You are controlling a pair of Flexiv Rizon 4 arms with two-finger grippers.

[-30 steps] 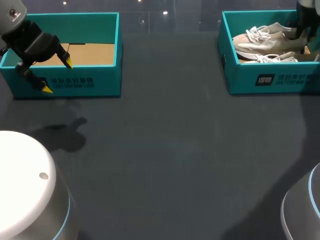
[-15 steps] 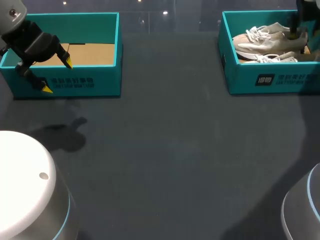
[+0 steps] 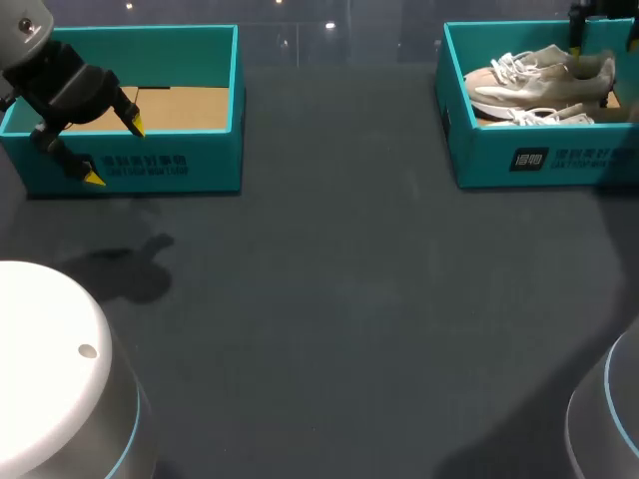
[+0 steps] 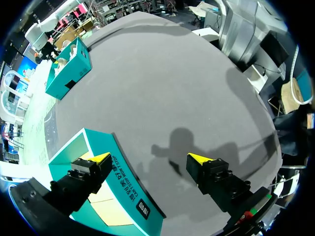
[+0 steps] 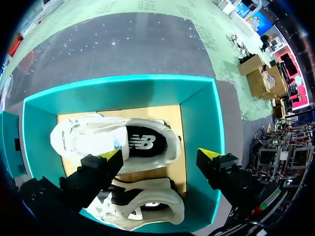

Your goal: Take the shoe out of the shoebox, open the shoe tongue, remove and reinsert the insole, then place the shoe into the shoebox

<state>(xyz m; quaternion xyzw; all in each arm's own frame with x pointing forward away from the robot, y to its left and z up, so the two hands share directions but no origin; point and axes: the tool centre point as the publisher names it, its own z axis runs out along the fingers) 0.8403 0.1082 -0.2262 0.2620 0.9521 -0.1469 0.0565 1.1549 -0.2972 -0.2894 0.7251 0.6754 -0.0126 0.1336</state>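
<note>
Two beige-and-white shoes lie in the teal shoebox (image 3: pixel 539 160) at the far right. The upper shoe (image 3: pixel 539 78) sits upright, and the second shoe (image 3: pixel 544 117) sits nearer the front wall. My right gripper (image 5: pixel 161 156) hangs open above this shoebox (image 5: pixel 199 118), over the upper shoe (image 5: pixel 118 142) and the second shoe (image 5: pixel 142 206), touching neither. Only its edge shows in the head view. My left gripper (image 3: pixel 114 152) stands open and empty over the front wall of an empty teal box (image 3: pixel 170 165) at the far left. In the left wrist view this gripper (image 4: pixel 150 158) straddles that box's corner (image 4: pixel 125 182).
The dark table (image 3: pixel 329 309) stretches between the two boxes. The left box shows a bare cardboard floor (image 3: pixel 185 108). My arms' white bases (image 3: pixel 50 379) sit at the near corners.
My right gripper has opened off the upper shoe's heel and risen out of the shoebox, leaving the shoe lying inside. The left arm has not moved.
</note>
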